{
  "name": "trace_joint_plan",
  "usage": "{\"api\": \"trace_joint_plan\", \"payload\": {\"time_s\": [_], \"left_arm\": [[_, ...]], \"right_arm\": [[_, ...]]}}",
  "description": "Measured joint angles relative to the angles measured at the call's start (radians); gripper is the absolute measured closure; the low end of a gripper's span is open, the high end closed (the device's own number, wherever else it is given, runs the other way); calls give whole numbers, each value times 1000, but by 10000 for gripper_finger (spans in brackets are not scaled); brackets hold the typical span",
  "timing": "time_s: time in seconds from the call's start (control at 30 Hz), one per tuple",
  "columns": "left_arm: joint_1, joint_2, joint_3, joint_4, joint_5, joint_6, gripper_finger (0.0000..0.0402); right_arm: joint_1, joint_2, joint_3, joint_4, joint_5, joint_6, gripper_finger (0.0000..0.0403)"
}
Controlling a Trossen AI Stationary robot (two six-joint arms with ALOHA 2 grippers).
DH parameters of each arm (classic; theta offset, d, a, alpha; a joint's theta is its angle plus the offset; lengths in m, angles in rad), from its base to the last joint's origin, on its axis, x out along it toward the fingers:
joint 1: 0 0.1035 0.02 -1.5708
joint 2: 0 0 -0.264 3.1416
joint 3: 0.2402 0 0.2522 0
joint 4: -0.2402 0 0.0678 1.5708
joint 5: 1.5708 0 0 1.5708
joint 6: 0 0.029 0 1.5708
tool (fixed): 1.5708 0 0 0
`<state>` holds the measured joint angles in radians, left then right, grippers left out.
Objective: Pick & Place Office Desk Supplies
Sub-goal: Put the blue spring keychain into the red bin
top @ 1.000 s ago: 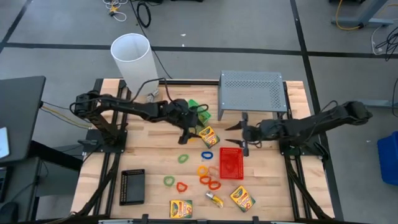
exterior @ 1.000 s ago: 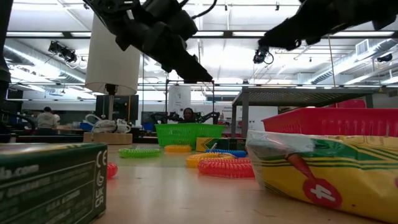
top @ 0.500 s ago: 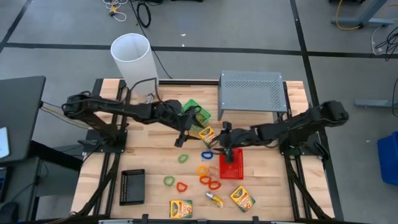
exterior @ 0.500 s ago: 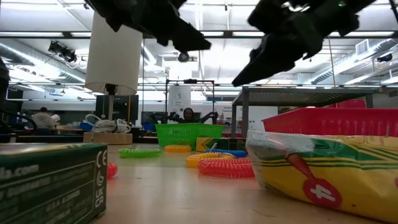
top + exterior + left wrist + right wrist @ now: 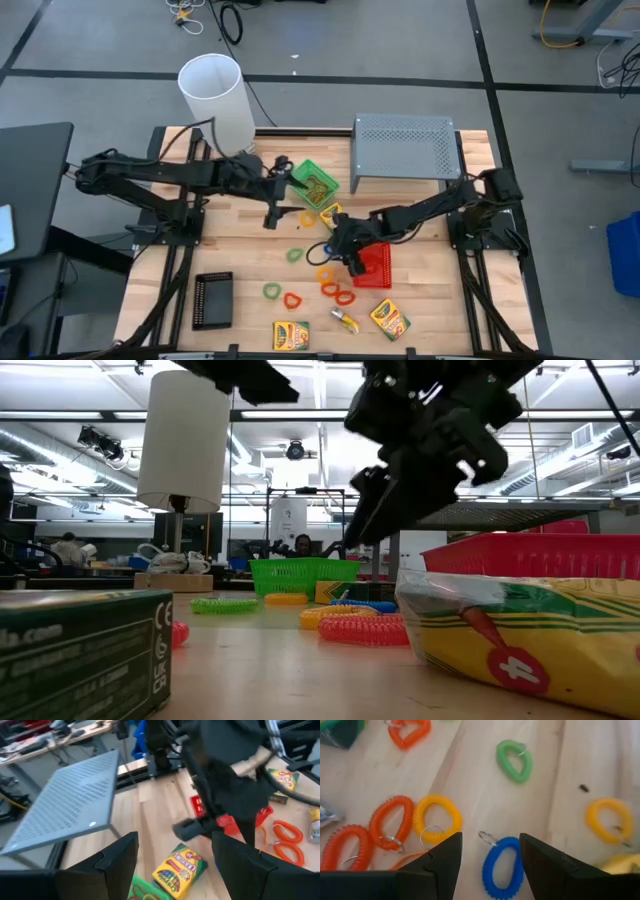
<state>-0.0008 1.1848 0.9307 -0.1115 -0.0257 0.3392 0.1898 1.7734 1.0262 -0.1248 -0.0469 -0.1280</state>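
1. I am holding the right gripper (image 5: 338, 247) above the blue coil band (image 5: 502, 868), fingers apart and gripping nothing; the band is lying on the wood just beside the red tray (image 5: 375, 265).
2. I am seeing the left gripper (image 5: 270, 214) hanging open and empty beside the green tray (image 5: 313, 184), which is holding a tangle of thin tan bands.
3. The black tray (image 5: 212, 300) is sitting near the table's front-left corner; I cannot tell what it is holding.
4. A crayon box (image 5: 333, 217) is lying between the green and red trays.
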Motion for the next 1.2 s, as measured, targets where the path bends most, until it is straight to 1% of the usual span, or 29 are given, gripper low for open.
{"api": "trace_joint_plan", "payload": {"time_s": [0.13, 0.23, 0.37, 0.4, 0.53, 0.67, 0.8, 0.9, 1.07, 1.2], "left_arm": [[-25, -37, 0, 7, -53, -15, 145], [-44, -43, -6, -3, -107, -14, 145], [-48, -62, -80, 35, -155, -21, 145], [-48, -73, -103, 38, -157, -26, 145], [-48, -125, -192, 150, -159, -59, 145], [-48, -199, -283, 247, -159, -96, 145], [-48, -274, -357, 288, -166, -126, 145], [-52, -314, -389, 294, -195, -141, 145], [-66, -333, -409, 294, -222, -141, 145], [-80, -335, -410, 298, -230, -123, 145]], "right_arm": [[3, 54, 23, -2, -1, -18, 197], [3, 82, 24, 4, 0, -27, 197], [3, 109, 24, 12, 24, -41, 197], [3, 111, 24, 12, 33, -48, 197], [4, 112, 23, 18, 75, -89, 197], [4, 112, 23, 29, 80, -129, 202], [9, 113, 23, 29, 73, -166, 218], [23, 113, 23, 33, 59, -204, 231], [45, 113, 23, 46, 55, -232, 251], [51, 113, 23, 49, 101, -237, 262]]}}
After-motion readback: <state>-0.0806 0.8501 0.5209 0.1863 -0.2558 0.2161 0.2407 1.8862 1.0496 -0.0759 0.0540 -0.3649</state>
